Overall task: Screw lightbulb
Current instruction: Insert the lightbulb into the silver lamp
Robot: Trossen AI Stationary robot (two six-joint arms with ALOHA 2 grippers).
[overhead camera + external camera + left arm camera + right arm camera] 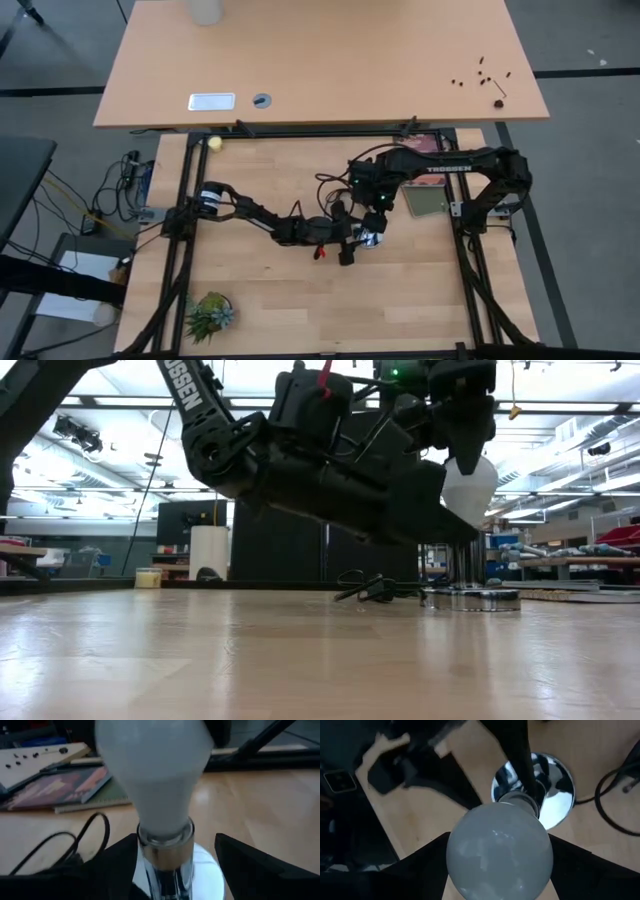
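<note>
The white lightbulb stands upright, glass end up, with its silvery screw base at the top of the chrome socket post, which rises from the round socket disc on the table. My right gripper is above it, shut on the bulb. My left gripper is low at the socket and open, one finger close beside the post and the other apart from it. I cannot tell whether the near finger touches the post. My right gripper pinches the bulb's wide glass end between its two fingers, one on each side. The fingers come from above, pointing down. The bulb hangs below them, slightly tilted, its narrow base down on the socket post.
The socket's black cord loops on the table beside the disc. A notebook lies beyond it toward the right. A small green plant is at the near left and a yellow tub at the far left.
</note>
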